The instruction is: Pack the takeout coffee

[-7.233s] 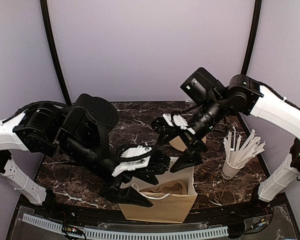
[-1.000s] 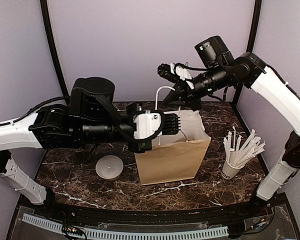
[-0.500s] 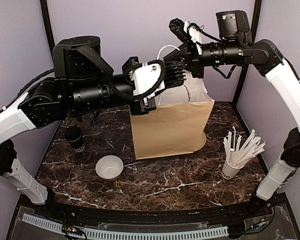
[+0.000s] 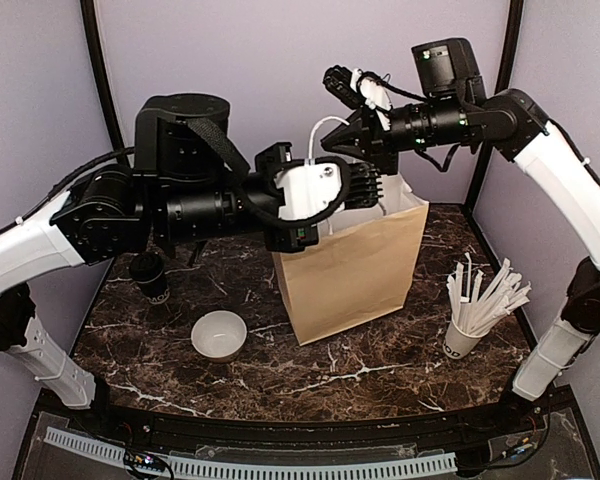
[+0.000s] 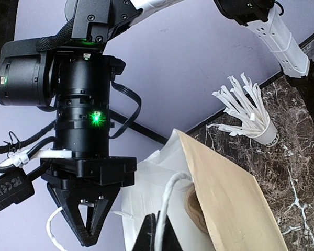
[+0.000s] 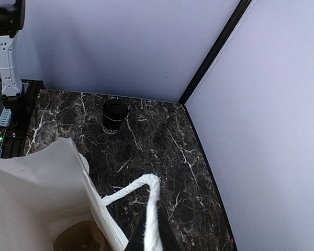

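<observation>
The takeout coffee (image 4: pixel 150 278), a small black cup with its black lid on, stands at the back left of the marble table (image 4: pixel 380 372); it also shows in the right wrist view as the coffee cup (image 6: pixel 114 116). A brown paper bag (image 4: pixel 360 272) hangs upright and slightly tilted over the table's middle, mouth open. My left gripper (image 4: pixel 366 186) is shut on one white rope handle (image 5: pixel 170 206). My right gripper (image 4: pixel 329 143) is shut on the other rope handle (image 6: pixel 152 209). The bag's white inside (image 5: pixel 146 193) faces the left wrist camera.
A wide white bowl (image 4: pixel 218 335) sits at the front left. A white cup of straws (image 4: pixel 472 318) stands at the right edge, also seen as the straw cup (image 5: pixel 251 117). Purple walls with black corner posts (image 4: pixel 105 100) close in the table.
Both arms rose with the bag's handles, pulling the bag upright and uncovering the coffee cup. Since half a second ago the bag has dropped a little and tilted.
</observation>
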`<act>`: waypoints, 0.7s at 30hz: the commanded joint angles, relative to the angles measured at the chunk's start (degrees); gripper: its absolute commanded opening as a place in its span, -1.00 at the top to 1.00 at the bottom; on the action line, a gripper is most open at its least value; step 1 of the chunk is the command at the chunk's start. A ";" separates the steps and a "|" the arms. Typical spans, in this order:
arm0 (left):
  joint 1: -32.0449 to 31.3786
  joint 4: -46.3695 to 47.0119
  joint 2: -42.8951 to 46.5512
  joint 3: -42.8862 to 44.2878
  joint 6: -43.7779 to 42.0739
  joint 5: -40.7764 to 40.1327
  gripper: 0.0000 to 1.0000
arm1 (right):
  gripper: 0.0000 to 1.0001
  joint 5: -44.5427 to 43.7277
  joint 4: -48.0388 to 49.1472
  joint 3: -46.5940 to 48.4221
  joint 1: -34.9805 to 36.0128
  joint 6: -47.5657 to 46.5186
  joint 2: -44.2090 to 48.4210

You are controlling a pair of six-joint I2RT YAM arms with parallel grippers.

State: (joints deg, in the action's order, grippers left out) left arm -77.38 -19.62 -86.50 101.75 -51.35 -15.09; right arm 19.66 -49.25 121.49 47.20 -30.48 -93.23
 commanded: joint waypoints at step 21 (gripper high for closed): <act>1.85 10.94 19.47 -26.64 18.18 4.17 -0.98 | -0.79 5.75 -1.34 -18.31 -6.07 0.88 9.41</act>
State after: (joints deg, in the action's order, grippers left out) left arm -75.48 -11.18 -70.26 72.05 -35.64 -15.35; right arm 23.31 -46.46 100.88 41.23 -28.80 -86.52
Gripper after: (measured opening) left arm 0.987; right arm 0.893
